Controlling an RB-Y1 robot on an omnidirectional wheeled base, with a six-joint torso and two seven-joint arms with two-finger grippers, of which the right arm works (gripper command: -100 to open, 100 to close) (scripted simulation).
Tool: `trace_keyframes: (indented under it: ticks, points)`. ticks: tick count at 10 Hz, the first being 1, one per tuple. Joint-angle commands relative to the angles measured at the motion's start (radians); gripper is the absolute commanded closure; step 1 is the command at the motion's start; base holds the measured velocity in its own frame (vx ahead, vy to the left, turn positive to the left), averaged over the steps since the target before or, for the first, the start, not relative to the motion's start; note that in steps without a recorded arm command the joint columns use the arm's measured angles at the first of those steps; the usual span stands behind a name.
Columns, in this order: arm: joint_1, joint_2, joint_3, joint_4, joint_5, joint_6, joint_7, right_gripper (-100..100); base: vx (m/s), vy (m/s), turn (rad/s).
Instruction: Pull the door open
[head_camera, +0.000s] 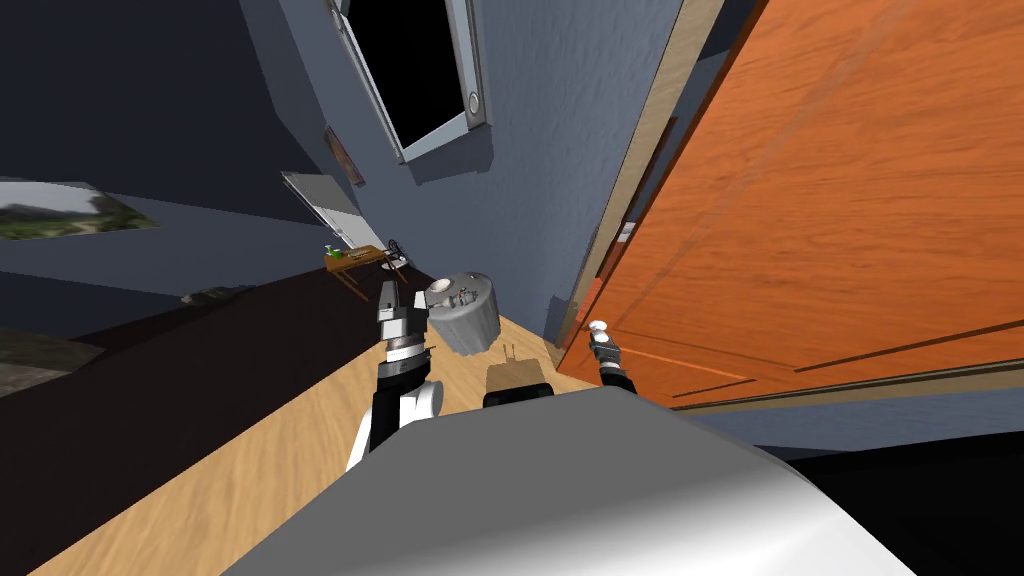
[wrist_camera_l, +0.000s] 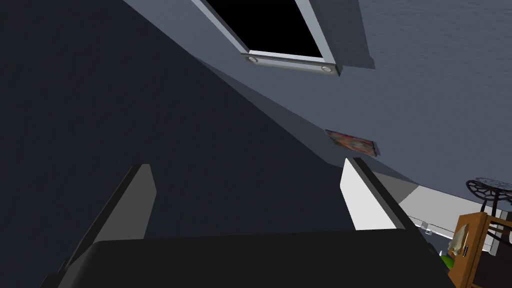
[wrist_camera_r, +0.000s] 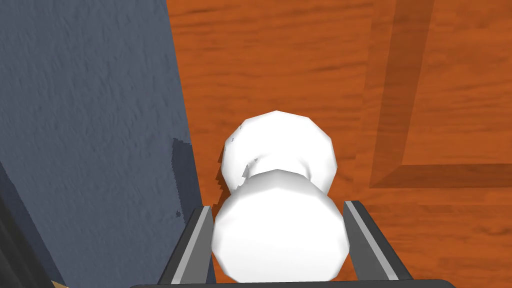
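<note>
Orange panelled door (head_camera: 830, 200) stands at the head view's right, beside a slate-blue wall (head_camera: 560, 120). Right gripper (wrist_camera_r: 277, 209) clamps the white knob (wrist_camera_r: 280, 240) between both fingers. Left gripper (head_camera: 389, 292), near frame centre, is spread wide.

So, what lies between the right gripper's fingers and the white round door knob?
Nothing: in the right wrist view, both fingers of the right gripper press the sides of the white round knob.

The knob (wrist_camera_r: 280, 235) between the right claw's (wrist_camera_r: 276, 205) light grey fingers (wrist_camera_r: 196, 242) is plain white. Beyond the claw, the door (wrist_camera_r: 300, 60) is orange-brown with wavy wood grain and darker panel lines. Beside the claw, the wall (wrist_camera_r: 90, 125) is stippled blue-grey.
</note>
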Motion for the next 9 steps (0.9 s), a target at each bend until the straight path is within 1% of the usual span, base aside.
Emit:
trace_keyframes:
  ticks: [1,4,5,6,7,9]
  points:
    - [0.013,-0.010,0.026,-0.011,0.013,-0.007,-0.015,100,-0.250,-0.011,0.085]
    - [0.029,-0.032,0.066,-0.027,0.034,-0.018,-0.042,100,-0.231,-0.003,0.070]
    - [0.025,-0.028,0.059,-0.019,0.030,-0.016,-0.038,100,-0.100,0.001,0.020]
    - [0.036,-0.043,0.084,-0.022,0.042,-0.028,-0.059,100,-0.188,0.014,0.112]
    - [0.038,-0.047,0.089,-0.023,0.045,-0.031,-0.063,100,-0.234,-0.011,0.114]
    - [0.048,-0.068,0.115,-0.026,0.058,-0.049,-0.089,100,-0.233,-0.020,0.101]
